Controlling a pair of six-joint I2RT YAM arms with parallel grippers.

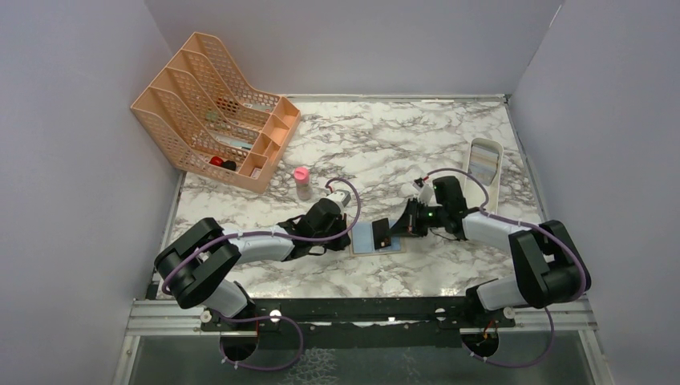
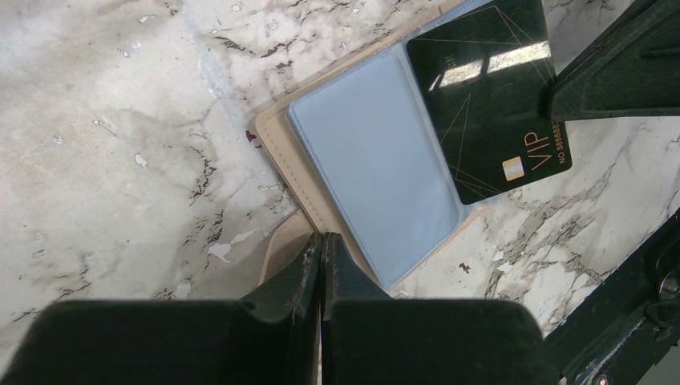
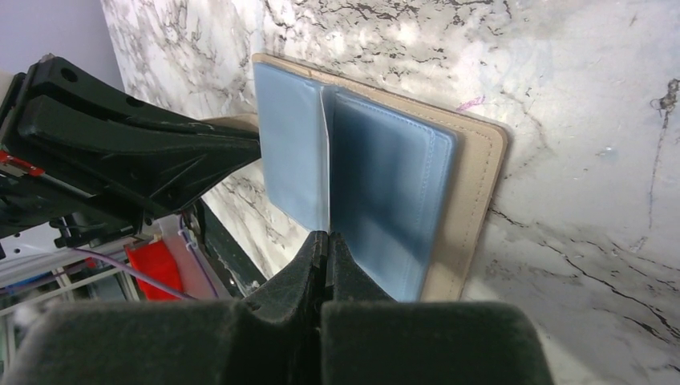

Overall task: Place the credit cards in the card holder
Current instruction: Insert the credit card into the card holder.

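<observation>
Left wrist view puts our left gripper [image 2: 323, 250] at the left edge of the card holder [image 2: 377, 160]. Its fingers are together, tips on the tan snap tab [image 2: 282, 245]; whether they nip the tab or only press it to the marble table [image 2: 120, 160] we cannot tell. The card holder lies open and flat, light blue sleeves up. Over the holder's right page hangs the black card [image 2: 481, 88], clamped by one edge in our right gripper [image 3: 325, 245]. We judge the card light, stiff and glossy, so apt to slip; an edge pinch that leaves the leading edge free suits it. The holder's sleeves look thin and soft, likely to buckle, so the holder wants steadying at its tab. Further right of the holder, a white tray [image 1: 473, 152] holds something we cannot make out.
</observation>
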